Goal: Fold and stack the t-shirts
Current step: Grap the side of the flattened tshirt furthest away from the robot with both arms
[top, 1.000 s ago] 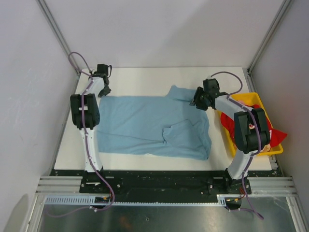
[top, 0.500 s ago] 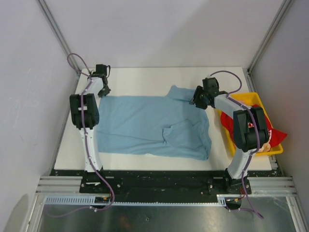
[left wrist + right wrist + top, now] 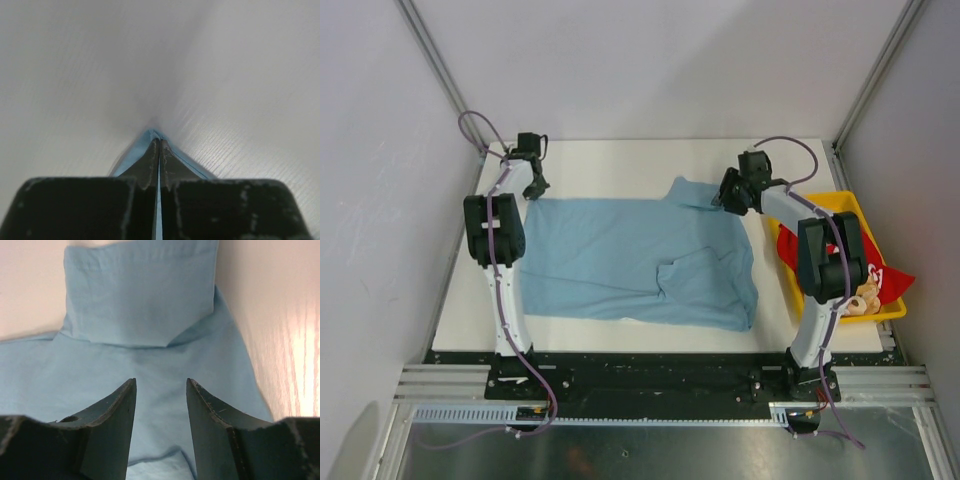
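Right black two-finger gripper (image 3: 160, 390) is shifting toward upper frame, jaws apart above sleeve (image 3: 142, 290) | left black gripper (image 3: 159, 147) is clenching upper-left corner of light blue soft cloth t-shirt (image 3: 630, 255), spread mid-frame | risk: shallow edge pinch likely slipping on lift

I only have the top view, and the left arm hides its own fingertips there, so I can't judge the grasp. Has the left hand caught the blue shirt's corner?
Observer: Yes. In the left wrist view the left hand is shut, with an edge of the blue shirt pinched between its fingers.
Operator: And the right hand?
Observer: Open. The right wrist view shows the right hand over blue cloth, gripping nothing.
Operator: What lies ahead of it?
Observer: The sleeve, lying flat just beyond the fingertips, its stitched hem showing.
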### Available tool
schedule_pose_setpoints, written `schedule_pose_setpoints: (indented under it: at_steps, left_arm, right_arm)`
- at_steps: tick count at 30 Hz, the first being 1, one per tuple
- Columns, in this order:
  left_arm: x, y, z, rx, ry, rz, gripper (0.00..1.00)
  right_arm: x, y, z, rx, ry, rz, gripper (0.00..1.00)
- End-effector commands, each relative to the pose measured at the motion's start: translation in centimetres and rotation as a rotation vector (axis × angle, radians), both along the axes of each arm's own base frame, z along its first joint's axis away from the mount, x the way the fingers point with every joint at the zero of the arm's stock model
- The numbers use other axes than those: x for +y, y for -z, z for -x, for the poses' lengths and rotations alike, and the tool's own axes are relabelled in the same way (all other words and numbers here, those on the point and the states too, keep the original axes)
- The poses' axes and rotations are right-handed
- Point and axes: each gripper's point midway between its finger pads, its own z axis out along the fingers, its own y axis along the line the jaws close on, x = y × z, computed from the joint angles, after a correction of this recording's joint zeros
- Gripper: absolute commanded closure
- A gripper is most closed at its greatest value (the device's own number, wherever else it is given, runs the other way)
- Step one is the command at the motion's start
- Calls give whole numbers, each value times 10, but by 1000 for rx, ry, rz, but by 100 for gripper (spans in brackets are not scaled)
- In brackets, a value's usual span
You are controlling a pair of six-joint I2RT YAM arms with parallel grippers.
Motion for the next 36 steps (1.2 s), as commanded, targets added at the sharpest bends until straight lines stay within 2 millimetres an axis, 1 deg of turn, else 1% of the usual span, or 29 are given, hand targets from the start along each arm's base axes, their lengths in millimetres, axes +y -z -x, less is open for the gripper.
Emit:
schedule_pose_setpoints:
  at_steps: [1,5,10,14,22,27,34,36]
  left_arm:
    - [7,-1,-5,2,25,-3,100]
    - [7,1,-3,13,42,1,100]
    - [7,3,0,21,42,7,100]
    - [7,3,1,22,44,9,100]
    - [6,2,0,17,46,11,100]
    - [8,1,0,16,44,9,100]
    - [9,2,0,18,42,11,100]
    - [9,3,1,20,41,11,100]
  right_arm:
    - [-12,-12,-29,-59,19,38,51]
    - [-17,-15,-39,-66,28,53,51]
    - [-23,-14,-46,-66,27,83,51]
    - [-24,-9,-52,-60,17,100,51]
    - [-26,-1,-69,-51,8,129,51]
    - [-42,6,-83,-44,57,166,53]
    - [-45,30,-98,-12,74,180,55]
    - [-44,34,-104,-8,74,180,57]
